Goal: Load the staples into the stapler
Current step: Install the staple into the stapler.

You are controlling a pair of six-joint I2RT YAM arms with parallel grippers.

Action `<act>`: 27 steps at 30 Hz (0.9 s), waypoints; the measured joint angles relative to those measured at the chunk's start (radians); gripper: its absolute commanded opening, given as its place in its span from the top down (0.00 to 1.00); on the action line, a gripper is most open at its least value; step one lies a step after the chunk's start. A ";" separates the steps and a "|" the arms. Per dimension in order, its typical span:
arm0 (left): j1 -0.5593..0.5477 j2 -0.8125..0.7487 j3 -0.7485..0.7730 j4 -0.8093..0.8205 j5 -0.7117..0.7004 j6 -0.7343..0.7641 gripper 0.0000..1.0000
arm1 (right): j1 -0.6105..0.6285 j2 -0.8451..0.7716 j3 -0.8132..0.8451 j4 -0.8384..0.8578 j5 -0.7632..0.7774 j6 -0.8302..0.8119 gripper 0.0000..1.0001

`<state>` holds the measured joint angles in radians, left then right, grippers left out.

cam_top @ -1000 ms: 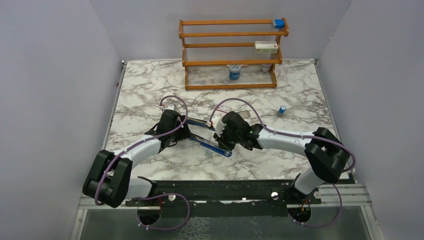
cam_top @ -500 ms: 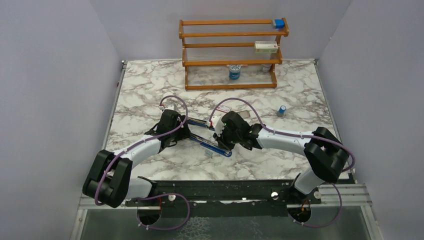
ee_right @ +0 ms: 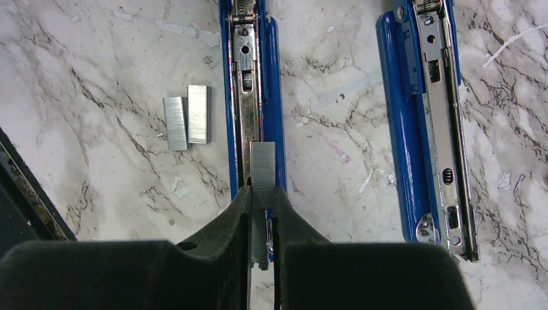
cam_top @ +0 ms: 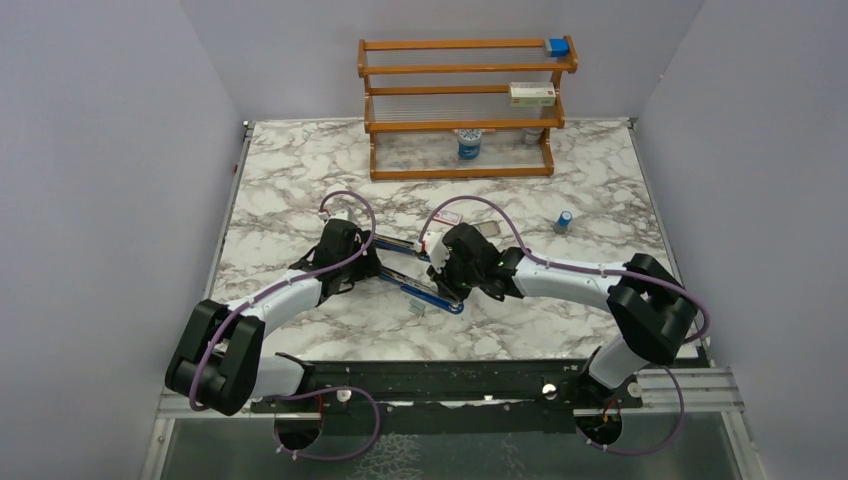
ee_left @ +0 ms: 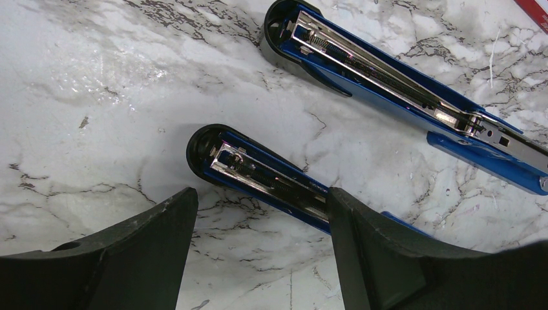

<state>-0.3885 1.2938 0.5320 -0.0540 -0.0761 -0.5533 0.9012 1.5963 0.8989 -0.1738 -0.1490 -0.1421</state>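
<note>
– Marbled table (cam_top: pixel 300 170) noted from above, with grey walls on three sides. Wooden rack (cam_top: pixel 460 125) at the far edge, blue block (cam_top: pixel 557 46) on its top shelf, pale box (cam_top: pixel 532 94) one shelf down.
– Stapler positions?
– Two staplers recorded mid-table, each opened out flat. Left gripper (cam_top: pixel 378 262) is placed at their left end, right gripper (cam_top: pixel 443 284) over the nearer stapler. Small blue cylinder (cam_top: pixel 565 220) stands well apart, to the right.
– Jaw states from that view?
– Cannot be told from above; the fingers are covered by both heads.
– Left wrist view, then.
– Fingers (ee_left: pixel 129 252) are seen set wide. One blue stapler runs between them and is hidden under the finger on the view's right. Bare marble shows between it and the other finger, so nothing is gripped. The second stapler lies farther off, with its spring and metal channel facing up.
– Right wrist view?
– Fingertips (ee_right: pixel 236 213) are drawn narrow and pinched on a staple strip (ee_right: pixel 262 171). The strip is held lengthwise over the metal channel of the stapler on the view's left. Whether it is seated in the channel cannot be told. Two loose strips (ee_right: pixel 198 113) lie side by side on the marble, just beside that stapler. The other stapler lies parallel to it, apart, on the view's right.
</note>
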 measured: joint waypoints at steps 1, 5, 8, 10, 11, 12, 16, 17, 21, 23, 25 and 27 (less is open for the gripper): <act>0.000 0.000 0.000 0.000 0.000 0.000 0.25 | 0.000 0.000 0.000 0.000 0.006 0.003 0.92; 0.000 0.000 0.000 0.000 0.000 0.000 0.25 | 0.000 0.003 0.005 -0.005 0.019 0.014 0.93; 0.000 0.000 0.000 0.000 0.000 0.000 0.25 | 0.000 0.003 0.007 -0.008 0.026 0.019 0.93; 0.000 0.000 0.000 0.000 0.000 0.000 0.25 | 0.000 0.003 0.007 -0.008 0.027 0.019 0.93; 0.000 0.000 0.000 0.000 0.000 0.000 0.25 | 0.000 0.003 0.007 -0.008 0.027 0.019 0.93; 0.000 0.000 0.000 0.000 0.000 0.000 0.25 | 0.000 0.003 0.007 -0.007 0.027 0.019 0.93; 0.000 0.000 0.000 0.000 0.000 0.000 0.25 | 0.000 -0.010 0.007 -0.007 0.024 0.017 0.93; 0.000 0.000 0.000 0.000 0.000 0.000 0.25 | 0.000 -0.017 0.006 -0.006 0.021 0.014 0.93; 0.000 0.000 0.000 0.000 0.000 0.000 0.25 | 0.000 -0.041 0.003 0.001 0.002 0.007 0.93; 0.000 0.000 -0.001 0.001 0.000 0.000 0.25 | 0.000 -0.043 0.003 0.002 -0.010 0.002 0.93; -0.001 0.000 -0.001 0.001 0.000 0.000 0.25 | 0.000 -0.043 0.003 0.001 -0.025 -0.001 0.93; -0.002 0.000 -0.001 0.001 -0.001 0.000 0.25 | 0.000 -0.042 0.003 0.001 -0.033 -0.005 0.92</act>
<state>-0.3904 1.2938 0.5312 -0.0528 -0.0769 -0.5533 0.9012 1.5543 0.9020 -0.1726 -0.1822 -0.1467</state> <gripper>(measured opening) 0.756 0.141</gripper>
